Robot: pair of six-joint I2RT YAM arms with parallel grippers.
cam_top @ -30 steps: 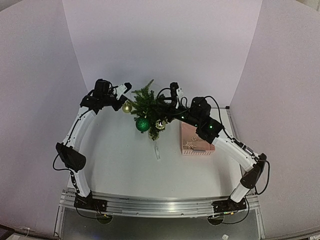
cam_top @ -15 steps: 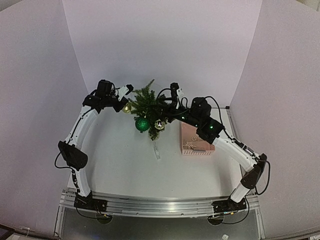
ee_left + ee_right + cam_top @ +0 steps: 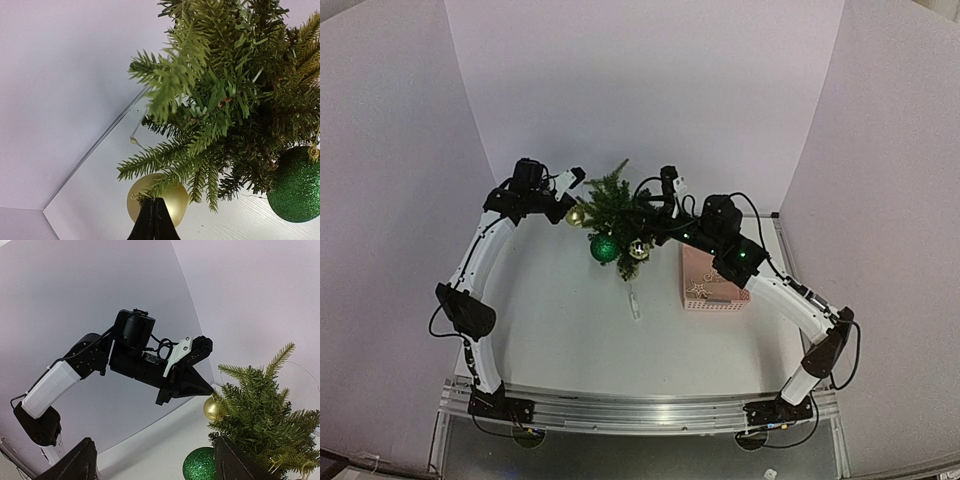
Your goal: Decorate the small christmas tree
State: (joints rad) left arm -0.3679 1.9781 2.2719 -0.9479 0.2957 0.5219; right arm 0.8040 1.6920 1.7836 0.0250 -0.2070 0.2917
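Gold up front: has the left tool (image 3: 153,205) shut in front of the gold bauble (image 3: 175,200), tucked under a low branch of the small christmas tree (image 3: 225,90). Spreads the right tool (image 3: 152,438) wide open, with the tree just past its right finger and a green glitter bauble (image 3: 201,465) ahead between the fingers. Has the tree between both tools, above the tabletop (image 3: 560,320), with the pink basket (image 3: 705,290) beneath the right arm.

Robotics lab test cell. Plain pale lilac backdrop panels (image 3: 640,90) enclose white wood-grain tabletop (image 3: 570,340) on three sides. Ribbed aluminium mounting rail (image 3: 640,412) along near edge carries two white-and-black robot arms (image 3: 485,245). Exposed black cables (image 3: 754,210) loop off arms.
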